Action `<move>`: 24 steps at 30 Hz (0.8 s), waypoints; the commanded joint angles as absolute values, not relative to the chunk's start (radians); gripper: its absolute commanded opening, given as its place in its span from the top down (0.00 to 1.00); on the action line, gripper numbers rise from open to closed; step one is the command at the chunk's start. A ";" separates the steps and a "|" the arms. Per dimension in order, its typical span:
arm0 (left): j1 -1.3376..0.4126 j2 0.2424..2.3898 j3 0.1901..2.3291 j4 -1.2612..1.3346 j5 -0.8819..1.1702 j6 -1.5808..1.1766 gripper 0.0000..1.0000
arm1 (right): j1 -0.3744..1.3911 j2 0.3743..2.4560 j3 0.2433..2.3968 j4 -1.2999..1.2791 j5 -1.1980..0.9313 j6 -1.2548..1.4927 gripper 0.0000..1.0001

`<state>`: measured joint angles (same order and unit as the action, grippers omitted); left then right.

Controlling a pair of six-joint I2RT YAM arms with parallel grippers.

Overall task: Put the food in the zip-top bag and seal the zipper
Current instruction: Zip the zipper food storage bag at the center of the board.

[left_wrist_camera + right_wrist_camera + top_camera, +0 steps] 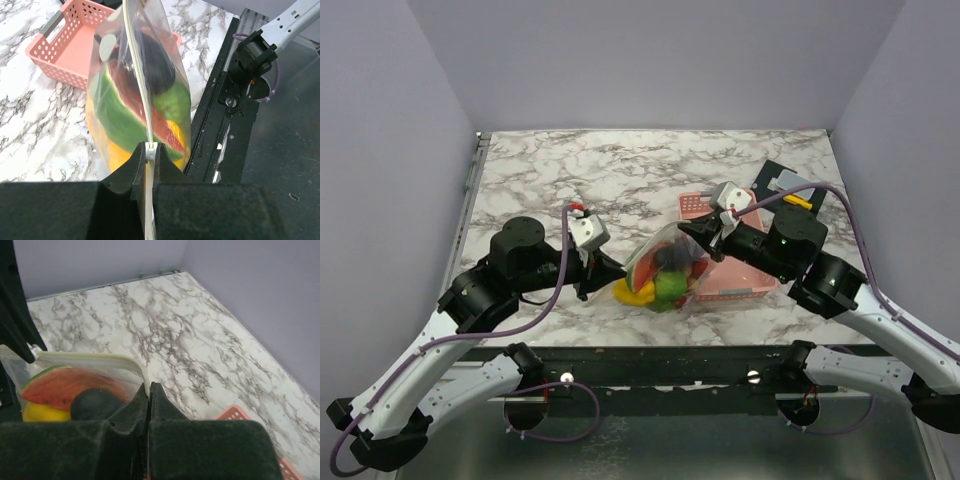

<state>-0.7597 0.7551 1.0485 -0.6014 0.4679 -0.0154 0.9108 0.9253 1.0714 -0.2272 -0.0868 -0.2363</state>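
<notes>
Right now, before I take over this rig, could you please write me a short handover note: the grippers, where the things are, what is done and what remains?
Left gripper: shut on the small white slider of the zipper, the thin clear strip, at one end of the mouth.
Right gripper: shut on the other end of the same strip.
Clear plastic zip-top bag: held between both grippers, beside the pink perforated basket.
Toy food: watermelon slice, yellow piece and dark piece are inside the bag.
Done: loading.
Left: confirm the strip is shut along its whole length, which I cannot tell from here, then release.
</notes>
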 commanded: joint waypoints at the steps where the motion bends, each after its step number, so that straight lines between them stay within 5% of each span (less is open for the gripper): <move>1: -0.763 0.722 1.048 -0.708 0.441 -0.038 1.00 | 0.900 0.873 1.061 -0.076 0.150 -0.256 0.99; 24: -0.762 0.652 1.026 -0.776 0.359 -0.063 1.00 | 0.900 0.787 0.955 0.080 0.434 -0.240 0.99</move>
<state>-0.7597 0.6762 1.0374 -0.6945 0.3813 -0.0471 0.9108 0.8276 0.9554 -0.0399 0.2993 -0.2340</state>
